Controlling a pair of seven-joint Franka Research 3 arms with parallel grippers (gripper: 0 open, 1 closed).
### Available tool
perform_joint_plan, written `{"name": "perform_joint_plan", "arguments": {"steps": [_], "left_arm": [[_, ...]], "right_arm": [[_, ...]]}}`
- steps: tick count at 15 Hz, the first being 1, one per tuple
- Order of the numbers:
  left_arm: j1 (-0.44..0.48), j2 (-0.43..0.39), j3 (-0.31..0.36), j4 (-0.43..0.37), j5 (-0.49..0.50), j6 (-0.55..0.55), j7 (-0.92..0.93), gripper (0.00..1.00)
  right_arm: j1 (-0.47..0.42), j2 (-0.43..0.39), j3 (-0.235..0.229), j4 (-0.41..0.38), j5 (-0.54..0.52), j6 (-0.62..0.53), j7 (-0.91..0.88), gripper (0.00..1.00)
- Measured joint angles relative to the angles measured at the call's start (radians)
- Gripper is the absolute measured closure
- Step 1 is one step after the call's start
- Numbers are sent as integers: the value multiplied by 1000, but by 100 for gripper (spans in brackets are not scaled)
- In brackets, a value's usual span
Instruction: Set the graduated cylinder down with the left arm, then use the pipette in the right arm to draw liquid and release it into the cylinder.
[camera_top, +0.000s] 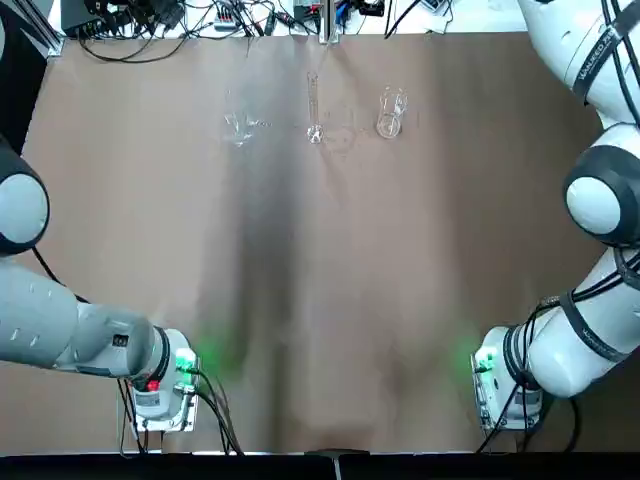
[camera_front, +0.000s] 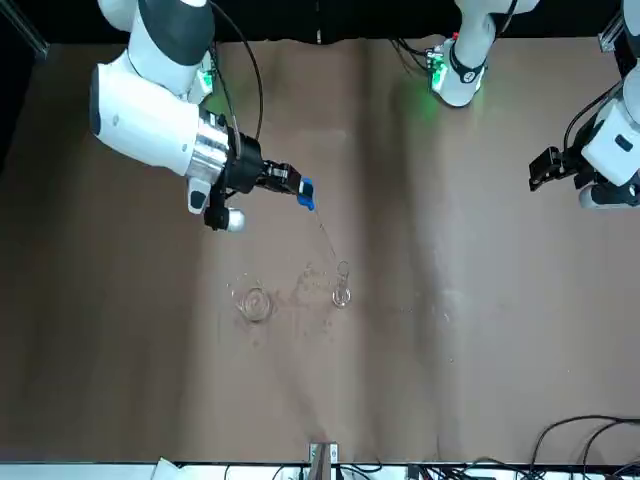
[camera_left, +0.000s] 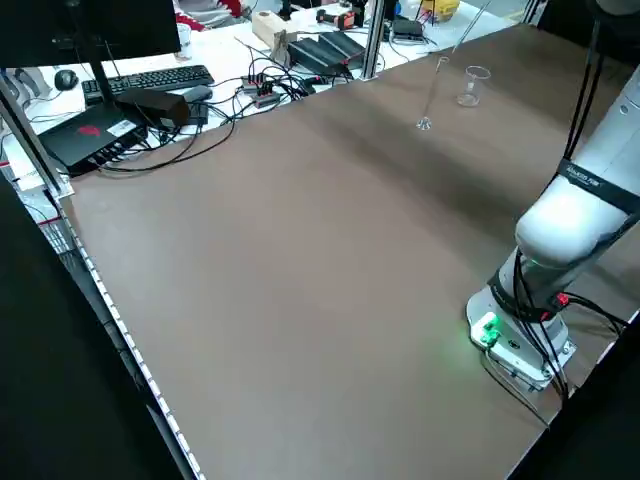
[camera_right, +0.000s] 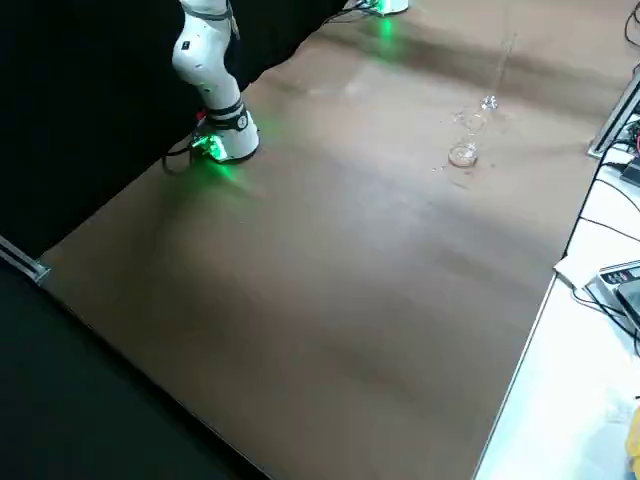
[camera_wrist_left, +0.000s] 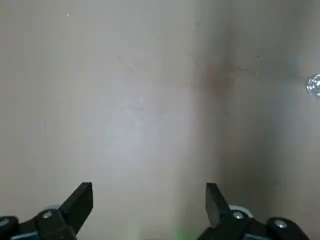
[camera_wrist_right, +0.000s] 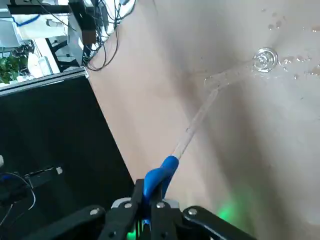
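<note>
The graduated cylinder (camera_top: 314, 112) stands upright on the table at the far middle, free of both grippers; it also shows in the front view (camera_front: 342, 285). My right gripper (camera_front: 290, 183) hovers above the table and is shut on the blue bulb of the pipette (camera_wrist_right: 161, 174). The clear tube (camera_wrist_right: 196, 121) slants down toward the cylinder's mouth (camera_wrist_right: 212, 80); whether the tip is inside I cannot tell. Drops of liquid are visible on the table. My left gripper (camera_wrist_left: 149, 200) is open over bare table, holding nothing, far from the glassware.
A short wide beaker (camera_top: 390, 112) stands right of the cylinder. Cables and equipment crowd the far table edge (camera_top: 200, 20). Both arm bases (camera_top: 165, 385) sit at the near edge.
</note>
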Motion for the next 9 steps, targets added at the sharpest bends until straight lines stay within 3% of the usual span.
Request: {"name": "perform_joint_plan", "arguments": {"steps": [5,9], "left_arm": [[0,0,0,1,0,0,0,0],[0,0,0,1,0,0,0,0]], "right_arm": [[-45,-7,-10,0,0,-45,4,93],[-146,-1,-15,-4,-2,-145,-93,93]]}}
